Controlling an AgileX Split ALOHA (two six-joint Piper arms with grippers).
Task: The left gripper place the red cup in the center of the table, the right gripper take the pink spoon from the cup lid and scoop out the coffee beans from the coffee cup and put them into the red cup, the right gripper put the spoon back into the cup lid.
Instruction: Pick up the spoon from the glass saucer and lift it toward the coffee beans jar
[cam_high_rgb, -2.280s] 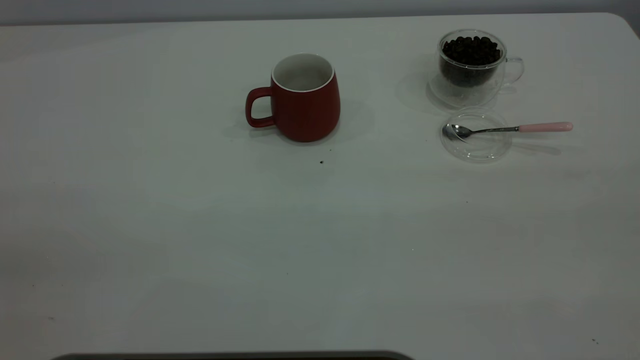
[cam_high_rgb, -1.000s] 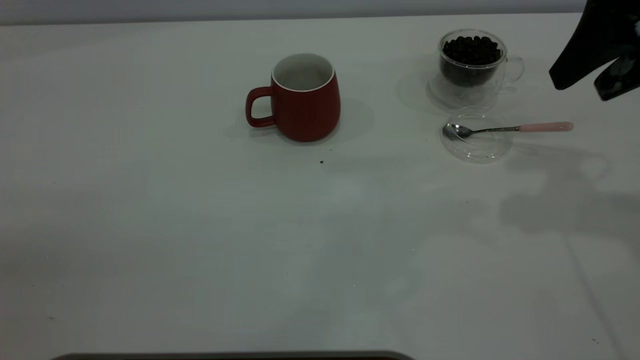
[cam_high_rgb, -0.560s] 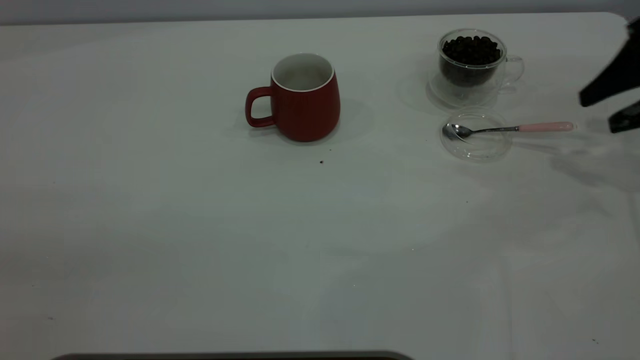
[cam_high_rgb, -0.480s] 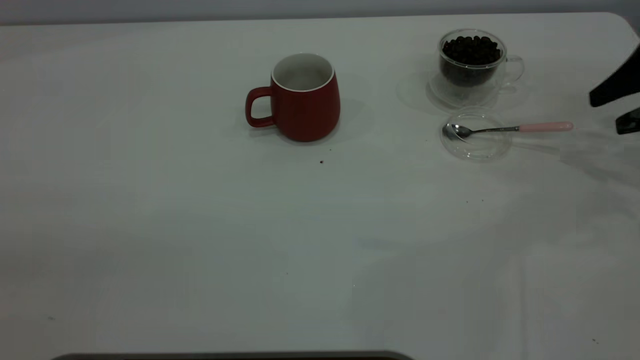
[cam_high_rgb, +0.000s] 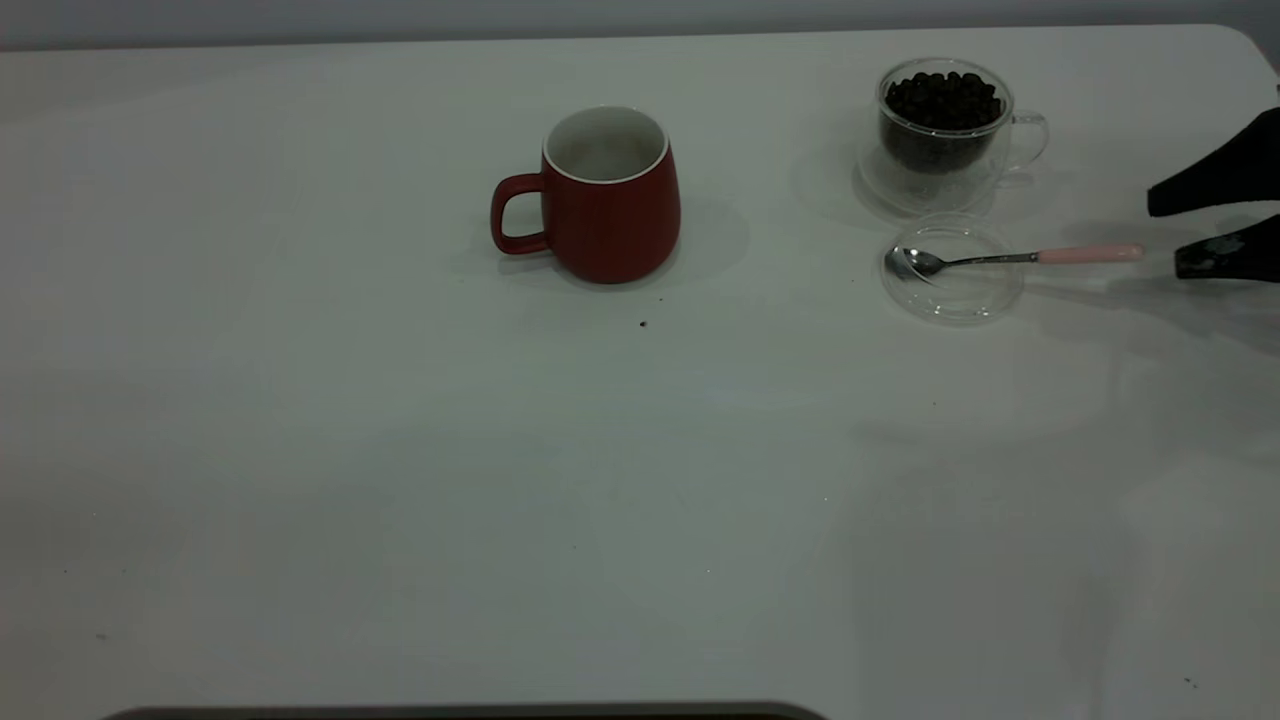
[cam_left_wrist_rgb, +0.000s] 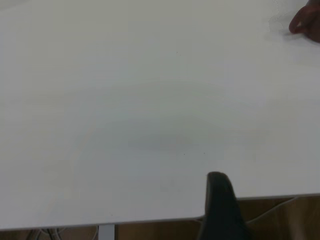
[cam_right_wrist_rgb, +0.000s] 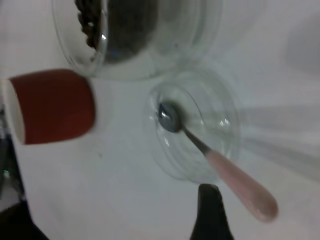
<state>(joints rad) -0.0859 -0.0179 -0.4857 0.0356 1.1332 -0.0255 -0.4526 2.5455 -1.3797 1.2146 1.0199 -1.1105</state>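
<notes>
Step in hand: the pink spoon (cam_high_rgb: 1020, 258) is judged to be the target of an approach by the right gripper (cam_high_rgb: 1168, 232); nothing is held yet.

Right gripper: it is seen at the right edge of the table (cam_high_rgb: 400, 480), fingers spread apart and empty, the tips pointed toward the spoon's handle end. One fingertip (cam_right_wrist_rgb: 210, 197) is seen in the right wrist view just beside the pink handle, not touching it.

Pink spoon: the metal bowl rests inside the cup lid (cam_high_rgb: 952, 300); the neck crosses the lid's rim and the pink handle juts out past it on the right side, raised off the tabletop.

Key relation: the spoon's long axis runs left to right, and its handle end points straight at the gripper, with a small gap between them. The fingers stand one above the other in the exterior view, so the handle is judged to lie roughly in line with the opening between them. A short advance to the left along that axis is judged to be what the grasp calls for.

Coffee cup (cam_high_rgb: 940, 140): it stands just behind the lid, filled with coffee beans (cam_high_rgb: 942, 100), its handle to the right.

Red cup (cam_high_rgb: 610, 200): it stands upright near the table's middle, well apart from the lid, handle to the left, no beans visible inside.

Left gripper (cam_left_wrist_rgb: 220, 205): it is parked at the table's edge, far from the cups; whether it is open cannot be told.

Risk: a nudged handle could tip the spoon off the lid.
</notes>
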